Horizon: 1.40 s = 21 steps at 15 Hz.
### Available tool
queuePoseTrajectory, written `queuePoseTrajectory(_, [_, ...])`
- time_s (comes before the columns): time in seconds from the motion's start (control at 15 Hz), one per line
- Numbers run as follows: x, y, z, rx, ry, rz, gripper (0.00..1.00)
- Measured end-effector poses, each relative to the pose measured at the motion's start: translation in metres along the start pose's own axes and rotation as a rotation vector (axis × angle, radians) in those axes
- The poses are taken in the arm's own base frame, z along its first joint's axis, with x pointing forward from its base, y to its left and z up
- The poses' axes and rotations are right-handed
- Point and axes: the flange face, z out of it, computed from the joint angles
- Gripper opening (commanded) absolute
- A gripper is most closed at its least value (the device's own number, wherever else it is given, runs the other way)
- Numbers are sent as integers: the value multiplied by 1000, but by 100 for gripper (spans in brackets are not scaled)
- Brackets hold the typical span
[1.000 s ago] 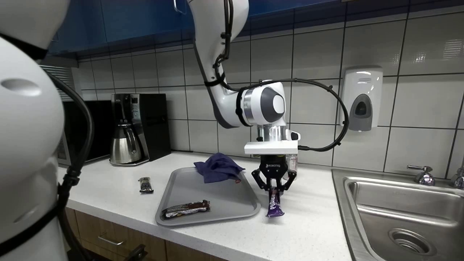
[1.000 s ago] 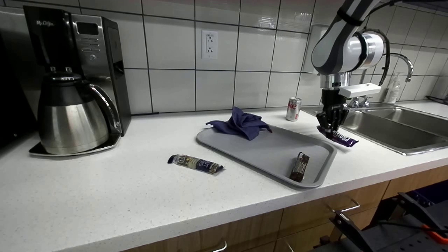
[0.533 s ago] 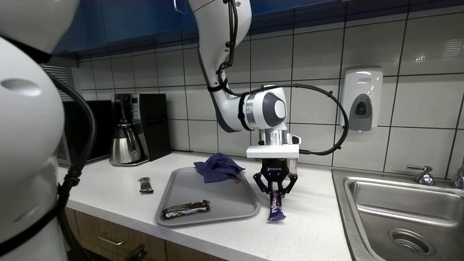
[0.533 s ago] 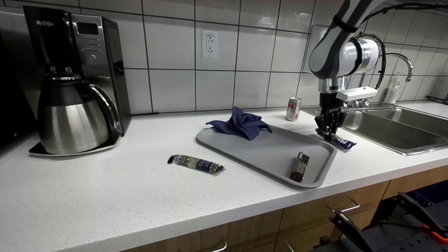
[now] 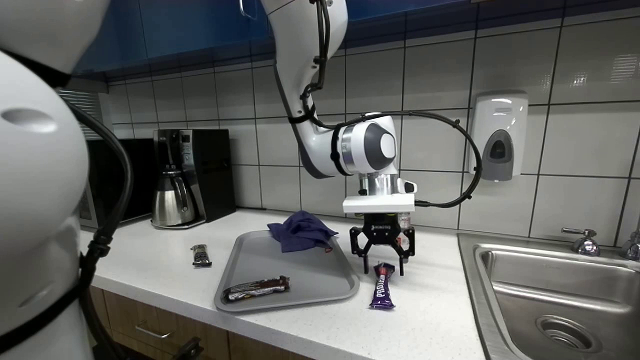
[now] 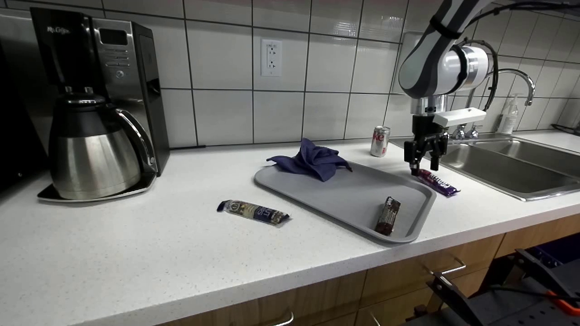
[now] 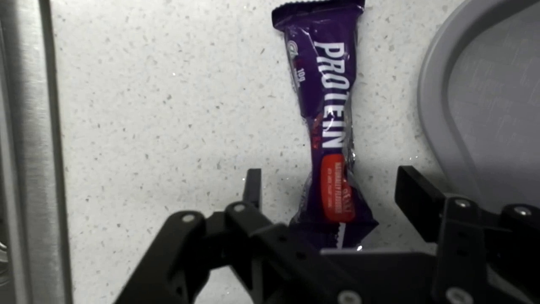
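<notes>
A purple protein bar lies on the white counter between the tray and the sink, seen in both exterior views. Just above its far end my gripper stands open, fingers apart on either side of the wrapper. In the wrist view there is a gap between each finger and the bar; the bar's near end is partly hidden behind the gripper's linkage. The grey tray holds a brown-wrapped bar and a crumpled purple cloth, which overhangs its back edge.
Another wrapped bar lies on the counter left of the tray. A soda can stands near the wall behind the gripper. The steel sink borders the counter on the right; a coffee maker stands at the left.
My gripper came down a little with the purple bar, then opened and rose slightly. The bar, tilted in its grip before, now lies on the counter.
</notes>
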Motion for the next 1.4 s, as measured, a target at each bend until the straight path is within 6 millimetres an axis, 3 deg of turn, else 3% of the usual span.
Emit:
queuePoseTrajectory(0.73, [1,-16,-35,3,8,-8,100])
queuePoseTrajectory(1.4, [-3,-83,-69,10,-34,59,100])
